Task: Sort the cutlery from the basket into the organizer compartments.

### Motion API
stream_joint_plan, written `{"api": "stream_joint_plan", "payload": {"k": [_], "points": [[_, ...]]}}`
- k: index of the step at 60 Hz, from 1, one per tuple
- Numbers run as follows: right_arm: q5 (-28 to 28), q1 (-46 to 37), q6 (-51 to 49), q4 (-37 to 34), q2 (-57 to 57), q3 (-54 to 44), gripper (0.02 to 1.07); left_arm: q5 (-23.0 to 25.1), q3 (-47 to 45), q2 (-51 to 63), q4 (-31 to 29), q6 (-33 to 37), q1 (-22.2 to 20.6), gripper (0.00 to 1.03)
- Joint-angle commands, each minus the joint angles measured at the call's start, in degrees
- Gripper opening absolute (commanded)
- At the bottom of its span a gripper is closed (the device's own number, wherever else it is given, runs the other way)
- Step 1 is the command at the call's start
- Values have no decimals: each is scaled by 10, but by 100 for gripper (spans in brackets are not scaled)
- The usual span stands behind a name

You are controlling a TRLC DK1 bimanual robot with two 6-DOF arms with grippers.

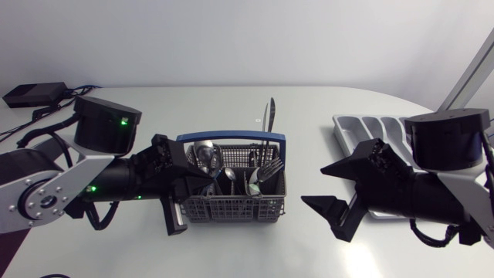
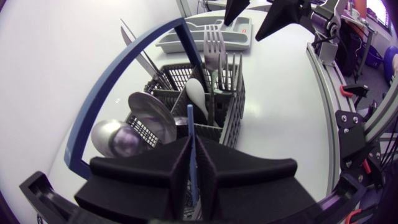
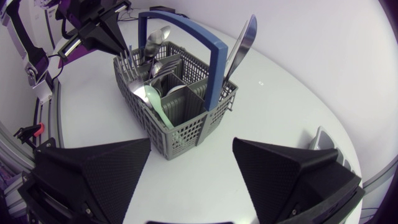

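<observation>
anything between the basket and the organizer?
Yes: the right gripper, open, hangs over the table between the basket and the organizer, and the right arm covers part of the organizer. Nothing else shows in that gap.

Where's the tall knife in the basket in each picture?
Head view: knife stands at the basket's far right corner, by the blue handle.
Left wrist view: knife pokes out behind the handle.
Right wrist view: knife rises beside the handle.
Shared landmark: blue handle.

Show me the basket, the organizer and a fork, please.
basket (image 1: 231,209): head view, grey front wall.
organizer (image 1: 363,125): head view, bare compartments.
fork (image 2: 213,43): left wrist view, tines.
</observation>
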Motion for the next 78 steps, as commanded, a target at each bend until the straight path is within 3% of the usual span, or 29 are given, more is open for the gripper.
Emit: {"api": "stream_joint_plan", "payload": {"k": [1,14,22,37,70,78], "points": [[-4,5,-9,4,-3,-18,97,9,17,10,-8,-1,1,7],[-4,5,-9,5,-3,-20,97,13,2,5,16,0,1,9],[-3,5,-9,5,-3,-21,97,11,-2,8,28,-1,7,28],[-3,5,-9,8,-1,-24,97,9,-10,1,32,0,34,40],[-3,9,-10,10,3,-23,97,12,-8,39,37,-6,17,39],[-3,10,-10,13,7,-23,97,13,2,62,38,-7,17,16]]}}
